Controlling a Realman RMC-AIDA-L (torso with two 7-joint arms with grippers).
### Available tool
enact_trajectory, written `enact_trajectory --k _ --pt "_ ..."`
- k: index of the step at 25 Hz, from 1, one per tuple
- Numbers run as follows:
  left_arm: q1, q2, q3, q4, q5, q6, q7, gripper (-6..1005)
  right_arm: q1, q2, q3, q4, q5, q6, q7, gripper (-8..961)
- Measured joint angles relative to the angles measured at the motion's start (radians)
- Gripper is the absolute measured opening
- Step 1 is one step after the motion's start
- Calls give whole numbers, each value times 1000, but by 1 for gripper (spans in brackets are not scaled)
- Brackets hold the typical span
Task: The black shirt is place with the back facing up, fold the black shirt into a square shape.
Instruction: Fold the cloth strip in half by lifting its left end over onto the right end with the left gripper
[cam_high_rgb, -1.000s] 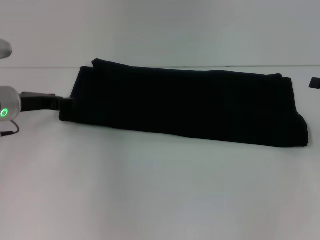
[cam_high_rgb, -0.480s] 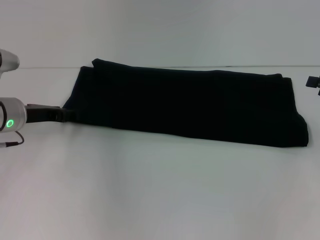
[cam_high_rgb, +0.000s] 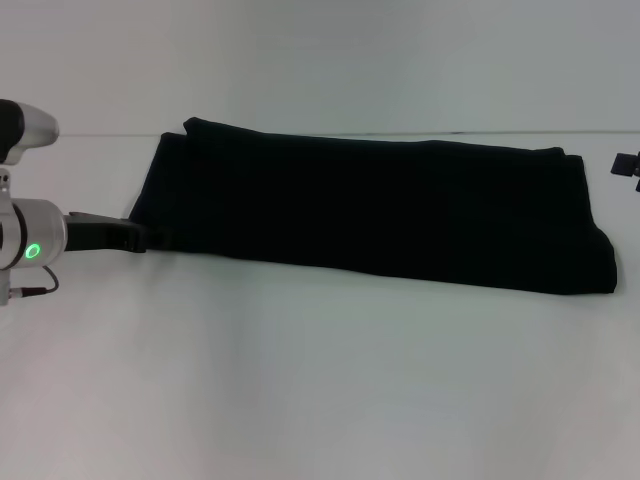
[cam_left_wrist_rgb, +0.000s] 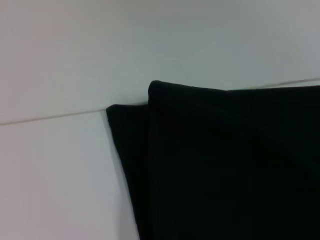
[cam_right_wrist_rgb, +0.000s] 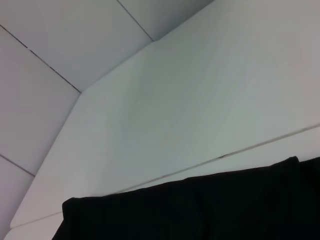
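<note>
The left arm reaches in low from the left edge of the head view, its silver wrist lit by a green ring, with the dark left gripper (cam_high_rgb: 140, 238) stretched out level toward the right. Only a small dark piece of the right gripper (cam_high_rgb: 628, 166) shows at the far right edge.

The black shirt (cam_high_rgb: 370, 210) is soft matt cloth, smooth and unmarked, folded in layers. The table (cam_high_rgb: 320, 380) under it is a smooth white surface with a faint sheen. At the left, the left gripper (cam_high_rgb: 140, 238) looks matt black, behind a glossy silver wrist casing (cam_high_rgb: 35, 235).
</note>
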Motion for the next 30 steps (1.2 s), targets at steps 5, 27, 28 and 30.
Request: enact_trajectory --k 5,27,28,30 --pt "-1 -2 1 8 -1 -8 1 632 -2 1 0 0 0 0 0 710" --pt "-5 5 -9 20 2 -35 -20 9 -11 1 -2 4 0 -2 -2 703" --pt "-3 5 -10 22 2 -35 -25 12 -11 1 -2 4 0 -1 -2 703" --pt "0 6 -10 23 2 -35 -27 18 -11 2 -2 4 0 1 -3 703"
